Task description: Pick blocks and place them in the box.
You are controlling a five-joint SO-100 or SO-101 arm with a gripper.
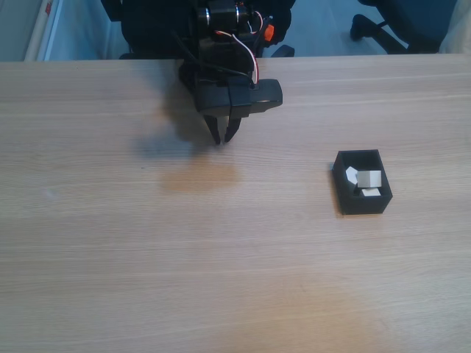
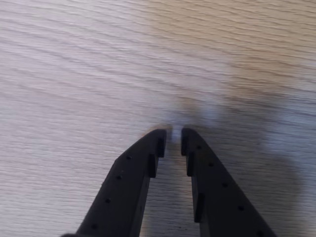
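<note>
- I see bare table (image 1: 110,257) under my gripper (image 1: 224,138).
- The box (image 1: 344,193) sits well to the right in the fixed view, white blocks (image 1: 370,179) inside.
- My fingers (image 2: 133,173) stand almost together, a narrow gap, holding nothing.

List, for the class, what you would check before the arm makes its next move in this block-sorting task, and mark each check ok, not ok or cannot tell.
1. Blocks in the box: ok. White blocks lie inside the black box; the pile looks like three, but the exact count is hard to read.
2. Blocks left on the table: ok, none seen on the wood.
3. Claw empty: ok. In the wrist view the fingers stand nearly closed with only bare wood in the narrow gap.
4. Claw clear of the box: ok, it hangs well to the left in the fixed view.
5. Box upright: ok.
</note>
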